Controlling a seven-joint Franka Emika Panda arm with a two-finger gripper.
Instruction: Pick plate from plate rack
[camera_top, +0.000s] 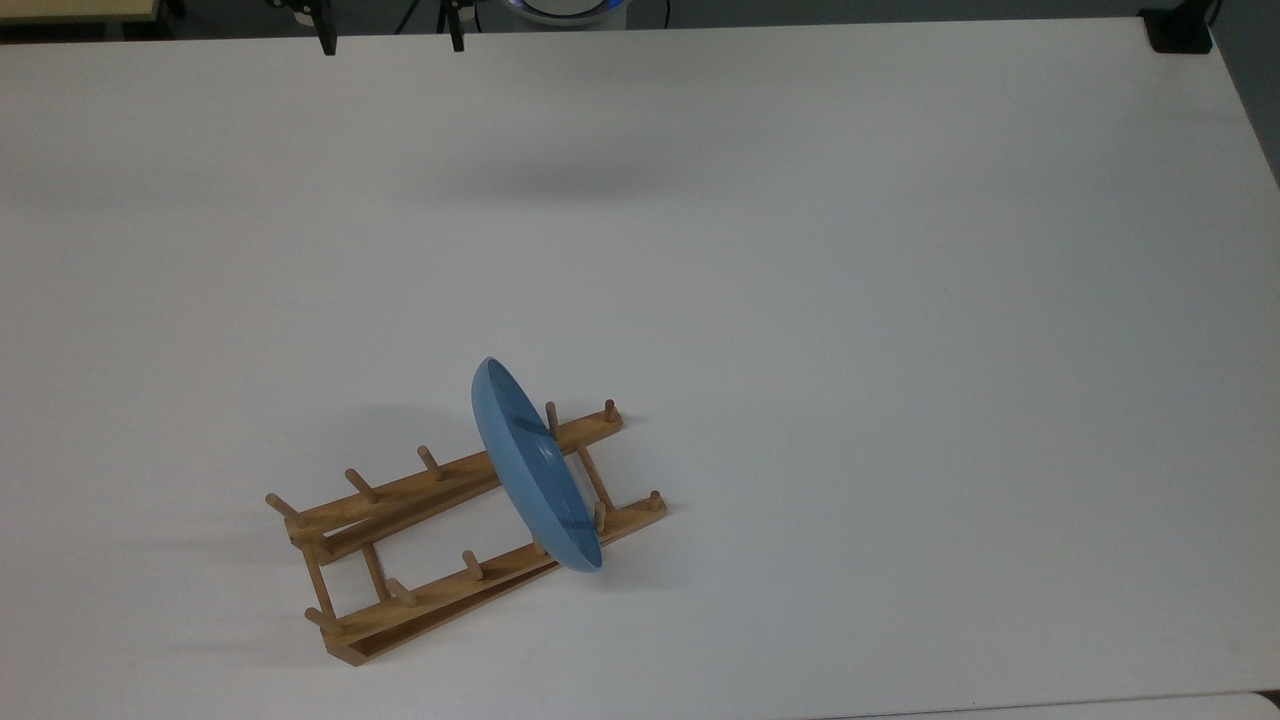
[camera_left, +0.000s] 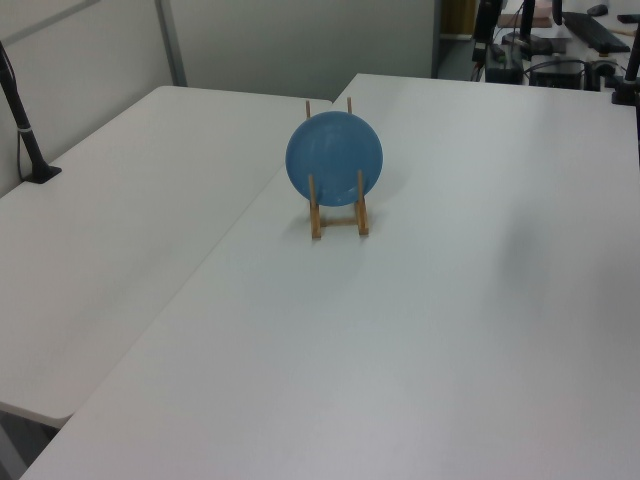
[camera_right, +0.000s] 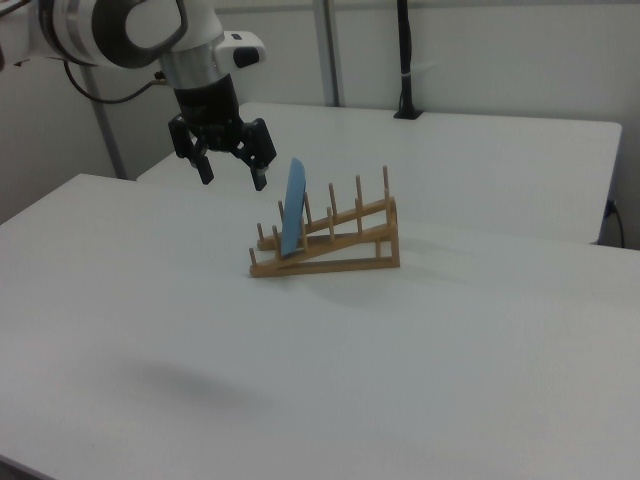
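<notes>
The plate (camera_top: 535, 468) stands on edge in the plate rack (camera_top: 400, 500), slotted between pegs near the rack's low end; in the right view it leans slightly against the pegs (camera_right: 308, 207) behind it, its upper rim well above their tips. In the left view you see its round face square on, with two front pegs crossing its lower part. The rack sits on the white table (camera_top: 900, 350), its rails rising away from the plate toward the right view's right.

The gripper (camera_right: 230, 172) hangs in the air to the right view's left of the plate, well off to the side of the rack and apart from the rim, with its fingers spread and nothing between them. The step in hand appears to be the approach. To do it well, line the fingers across the thin edge of the plate so that one falls on each face, come down over the top of the rim, and close only once the rim sits between the pads. Then lift along the pegs, not across them, since a sideways pull would likely drag the light rack along with the plate.
</notes>
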